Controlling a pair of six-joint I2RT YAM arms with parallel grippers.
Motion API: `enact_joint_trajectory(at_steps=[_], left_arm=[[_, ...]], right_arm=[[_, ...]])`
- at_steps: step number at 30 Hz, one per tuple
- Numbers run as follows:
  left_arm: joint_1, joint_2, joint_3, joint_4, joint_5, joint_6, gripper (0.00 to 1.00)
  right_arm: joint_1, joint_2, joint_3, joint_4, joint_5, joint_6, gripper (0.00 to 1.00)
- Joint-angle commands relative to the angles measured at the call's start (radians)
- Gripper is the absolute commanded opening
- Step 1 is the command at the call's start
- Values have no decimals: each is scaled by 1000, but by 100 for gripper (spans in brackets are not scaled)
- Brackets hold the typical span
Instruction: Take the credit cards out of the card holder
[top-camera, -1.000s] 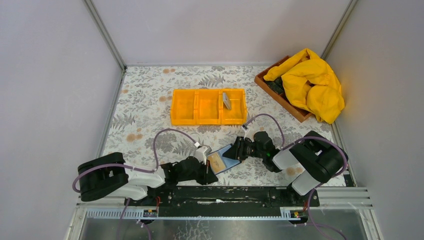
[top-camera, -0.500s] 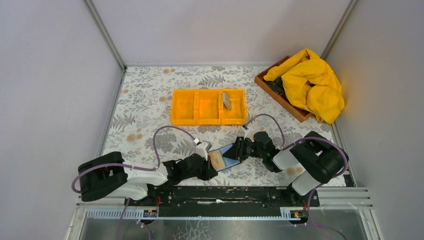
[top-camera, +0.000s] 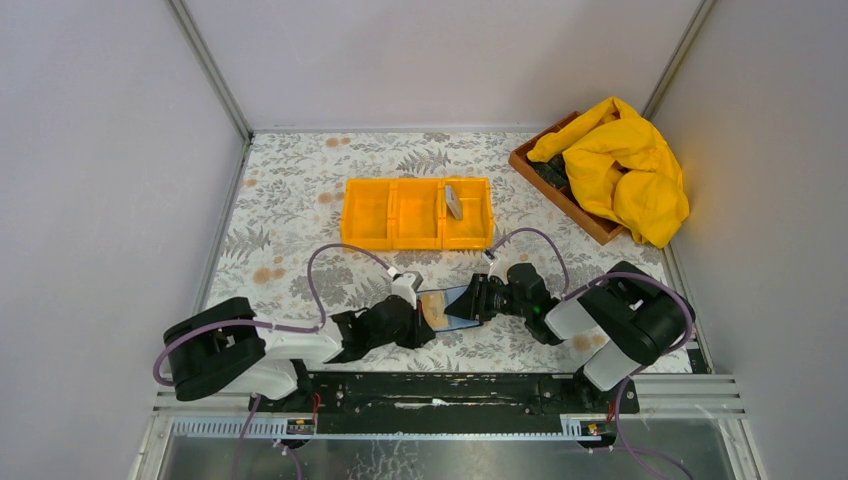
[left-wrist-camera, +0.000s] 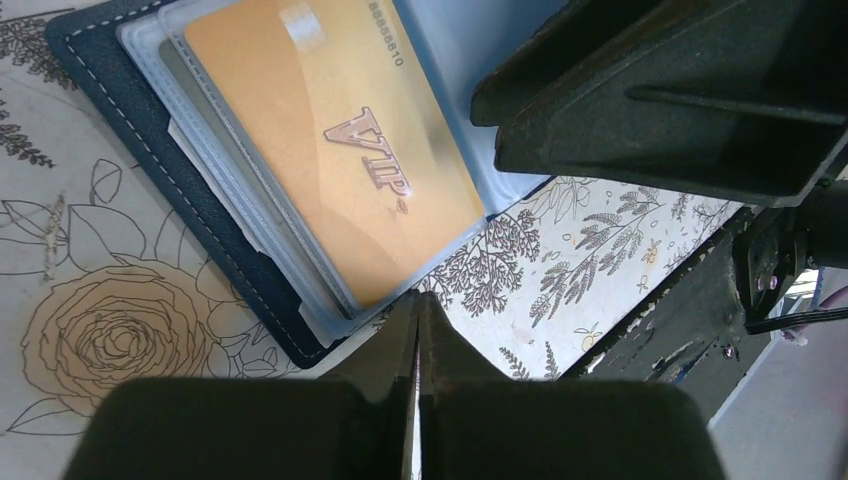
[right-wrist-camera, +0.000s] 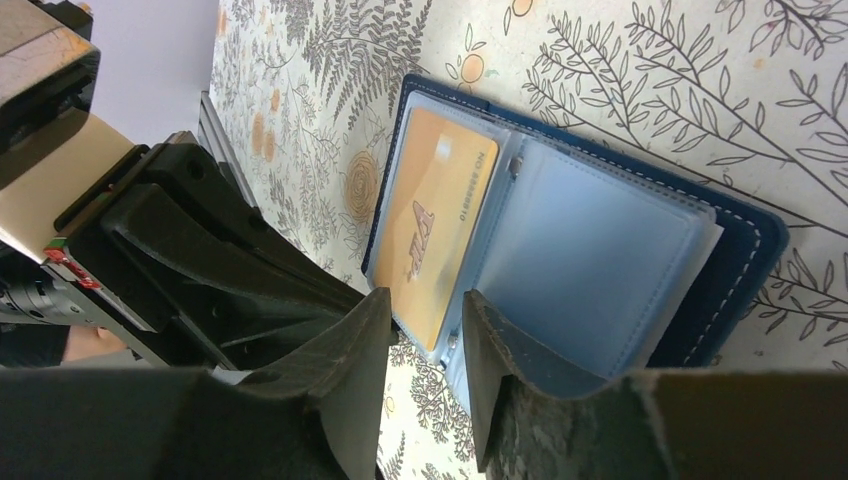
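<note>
Left gripper (left-wrist-camera: 418, 305), shut tight, was brought up to the edge of the card holder (left-wrist-camera: 160, 140). Right gripper (right-wrist-camera: 425, 320) was eased wider, clamping nothing. Orange card (left-wrist-camera: 330, 150) was not yet drawn.

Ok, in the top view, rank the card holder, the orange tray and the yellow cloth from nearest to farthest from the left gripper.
1. Card holder: right at the left gripper, just to its right.
2. Tray: farther back, mid-table.
3. Cloth: far back-right corner.
</note>
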Motion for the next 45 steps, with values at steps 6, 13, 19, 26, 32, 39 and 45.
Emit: enact_joint_trajectory(at_steps=[6, 13, 19, 26, 32, 39, 45], left_arm=[[12, -156, -74, -39, -5, 35, 0], [94, -239, -88, -154, -94, -17, 0], [175, -219, -110, -96, -72, -32, 0], [191, -180, -80, -23, -44, 5, 0], [197, -216, -59, -8, 1, 19, 0], [197, -129, -48, 76, 43, 6, 0], [196, -41, -33, 103, 42, 21, 0]], right_arm=[[4, 45, 21, 77, 12, 2, 43], [4, 51, 31, 79, 7, -2, 44], [4, 44, 25, 74, 9, -6, 44], [3, 50, 24, 78, 7, -5, 44], [4, 54, 21, 81, 11, -5, 44], [4, 57, 23, 88, 9, -1, 44], [4, 59, 28, 84, 4, -4, 44]])
